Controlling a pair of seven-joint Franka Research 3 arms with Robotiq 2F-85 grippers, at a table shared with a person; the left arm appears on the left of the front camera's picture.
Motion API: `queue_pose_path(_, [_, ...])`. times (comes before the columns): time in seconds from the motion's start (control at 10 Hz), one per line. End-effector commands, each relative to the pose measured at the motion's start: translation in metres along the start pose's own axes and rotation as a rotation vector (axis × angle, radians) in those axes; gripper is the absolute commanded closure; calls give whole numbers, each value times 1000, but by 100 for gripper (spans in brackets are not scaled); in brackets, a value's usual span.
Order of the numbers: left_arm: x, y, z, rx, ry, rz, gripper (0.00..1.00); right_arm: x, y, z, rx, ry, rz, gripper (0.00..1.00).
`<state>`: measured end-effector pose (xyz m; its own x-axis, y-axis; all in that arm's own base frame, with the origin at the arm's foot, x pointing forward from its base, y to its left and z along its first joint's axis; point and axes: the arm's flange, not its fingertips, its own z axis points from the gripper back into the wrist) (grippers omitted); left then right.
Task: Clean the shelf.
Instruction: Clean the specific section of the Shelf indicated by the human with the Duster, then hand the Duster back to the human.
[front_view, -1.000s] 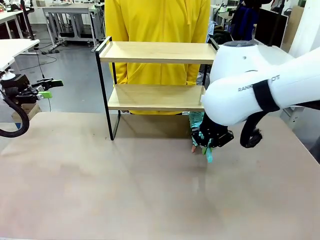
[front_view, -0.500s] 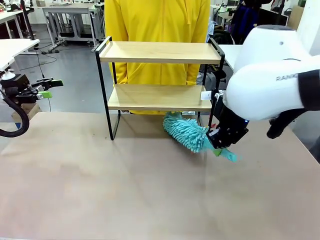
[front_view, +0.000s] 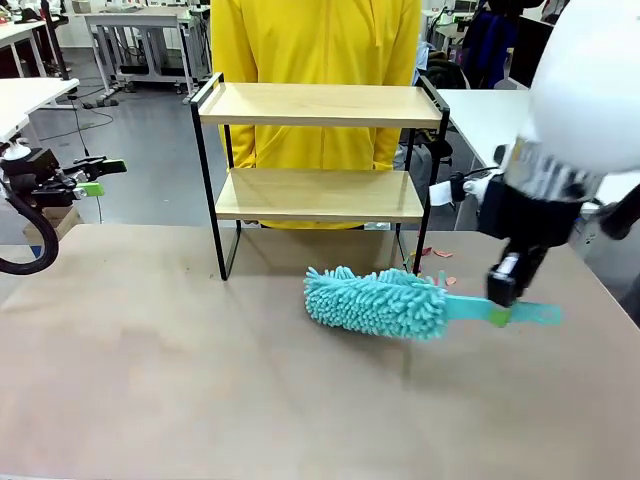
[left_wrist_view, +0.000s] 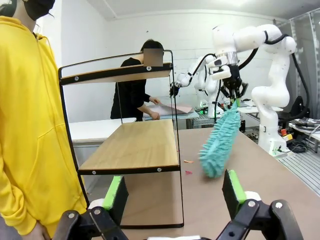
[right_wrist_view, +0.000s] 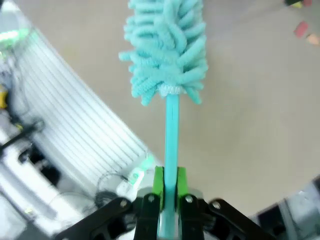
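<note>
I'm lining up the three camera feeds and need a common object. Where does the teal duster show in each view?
Front view: the teal duster is right of centre, in front of the shelf, its handle in the right gripper.
Left wrist view: right of centre, hanging tilted beside the shelf.
Right wrist view: top centre, handle running down into the gripper.
Shared landmark: the duster's fluffy head.

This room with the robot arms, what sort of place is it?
Probably a robotics lab or workshop. A white arm holds a duster by its handle beside a shelf on a work table, and more white tables stand behind.
</note>
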<state>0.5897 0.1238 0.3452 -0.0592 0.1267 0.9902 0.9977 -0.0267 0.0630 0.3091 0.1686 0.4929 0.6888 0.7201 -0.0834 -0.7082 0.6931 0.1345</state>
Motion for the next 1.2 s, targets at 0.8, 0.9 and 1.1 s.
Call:
queue_pose_path(0.8, [3,0,0,1,5,-7,0,-59,13,107,-128,222,199,87])
queue_pose_path(0.9, [3,0,0,1,5,-7,0,-59,13,107,-128,222,199,87])
queue_pose_path(1.1, [3,0,0,1,5,-7,0,-59,13,107,-128,222,199,87])
